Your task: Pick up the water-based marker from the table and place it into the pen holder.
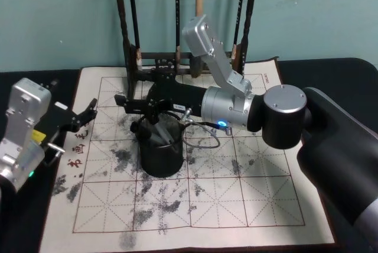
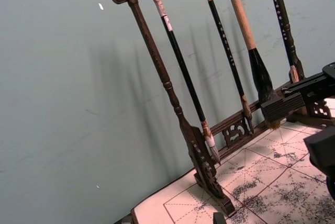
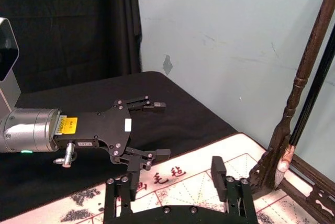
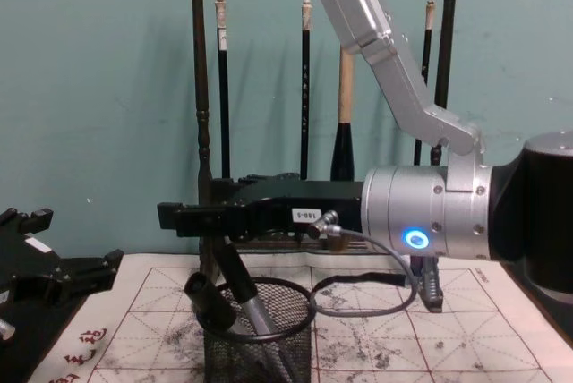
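The right gripper (image 4: 208, 262), jaws parted, hovers over the round black wire-mesh pen holder (image 4: 260, 340) where the grey water-based marker (image 4: 258, 320) leans (released); retracting carelessly might snag the rim, tipping it.

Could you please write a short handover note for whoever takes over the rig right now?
Right tool: reached out just above the pen holder, fingers open, holding nothing.
Left tool: open and empty, off at the left edge of the practice mat.
Marker: already inside the pen holder, leaning against its rim, with another dark pen beside it.
Done: marker picked up and dropped into the holder.
Left: lift the right arm away without catching the holder's rim or the brush rack behind it.
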